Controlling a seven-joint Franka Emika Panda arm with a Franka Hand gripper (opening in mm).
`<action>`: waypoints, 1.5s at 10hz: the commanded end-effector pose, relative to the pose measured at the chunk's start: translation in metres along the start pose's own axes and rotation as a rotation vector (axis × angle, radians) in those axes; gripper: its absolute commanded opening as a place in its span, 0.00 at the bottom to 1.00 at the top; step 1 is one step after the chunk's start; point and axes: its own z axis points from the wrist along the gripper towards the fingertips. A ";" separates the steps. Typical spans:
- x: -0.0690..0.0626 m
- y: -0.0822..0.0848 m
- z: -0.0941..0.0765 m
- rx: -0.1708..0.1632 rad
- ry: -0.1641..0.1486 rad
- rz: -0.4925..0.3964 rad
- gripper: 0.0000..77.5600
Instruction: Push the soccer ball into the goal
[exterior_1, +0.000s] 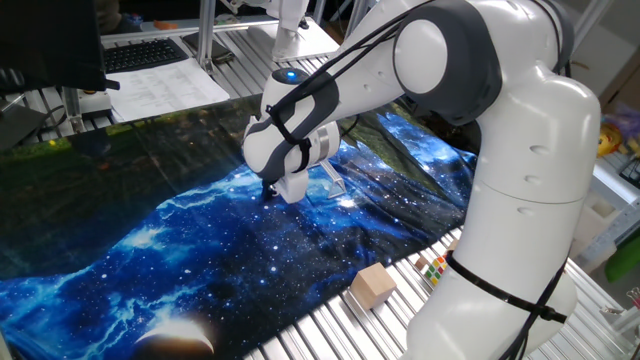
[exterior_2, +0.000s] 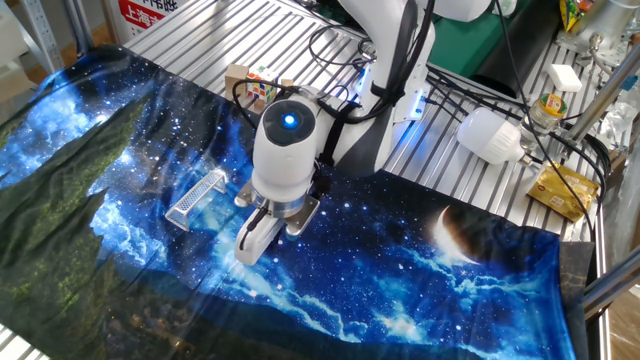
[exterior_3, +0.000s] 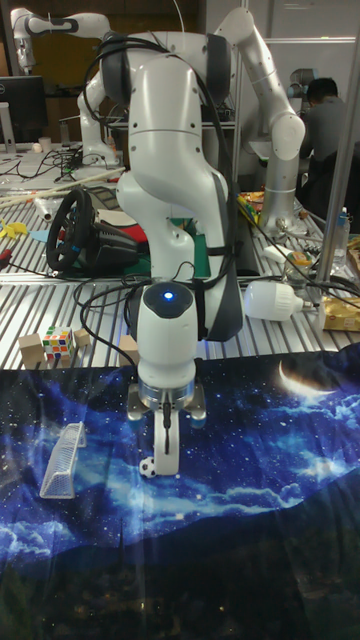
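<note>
- The end effector (exterior_3: 167, 462) points down at the starry blue cloth (exterior_3: 260, 480) on the bench, fingers together.
- The soccer ball (exterior_3: 147, 467) sits just beside its fingertips.
- The goal (exterior_3: 63, 459) lies well apart on the cloth.
- Beyond, a puzzle cube (exterior_3: 60, 345) rests on the slats.

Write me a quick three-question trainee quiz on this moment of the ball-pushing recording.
1. True or false: the soccer ball is inside the goal.
2. In the tall fixed view, the ball lies: A) right beside the hand, on its goal side; B) on the far side of the goal; C) on the hand's side away from the goal.
3. What surface does the goal stand on?

Key: 1 false; 2 A; 3 the starry blue cloth.
</note>
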 end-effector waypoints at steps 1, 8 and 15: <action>-0.007 -0.003 0.000 -0.014 0.004 -0.027 0.00; -0.030 -0.006 0.004 -0.038 0.008 -0.044 0.00; -0.010 -0.017 -0.012 -0.039 0.099 -0.030 0.00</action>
